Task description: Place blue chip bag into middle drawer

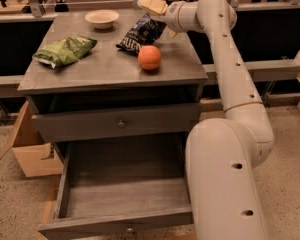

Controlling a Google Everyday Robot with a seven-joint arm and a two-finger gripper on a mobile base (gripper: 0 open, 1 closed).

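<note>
Camera view: pale tan two-prong tool [151, 5] hangs over the far edge of the grey wooden bench [97, 76], on the end of the cream jointed robot arm [230, 84] that comes in from the right; tool apart or together: cannot tell from this angle.

Blue chip bag [138, 33], dark navy foil with white block lettering, lies on the bench top near the far right; its upper corner is just below the tool; contact or gap there: cannot tell.

Round orange fruit [149, 57] sits just in front of the blue chip bag, close to it, maybe touching; crumpled green foil chip bag [65, 50] lies on the left side of the bench, well apart from the blue one; small shallow cream bowl [102, 18] stands upright at the far edge, between the two bags and further back.

Under the bench top: a dark recess, then a partly open grey drawer front with a small round knob [121, 124]; below that the middle drawer [115, 220], deep grey wooden box with tall sides and plank floor, is pulled fully out toward the camera; a small metal knob shows on its front at the bottom edge of view.

Brown cardboard box [30, 154] stands on the speckled floor left of the bench, just beside it; the arm's thick lower link fills the right foreground, overlapping the middle drawer's right side.
</note>
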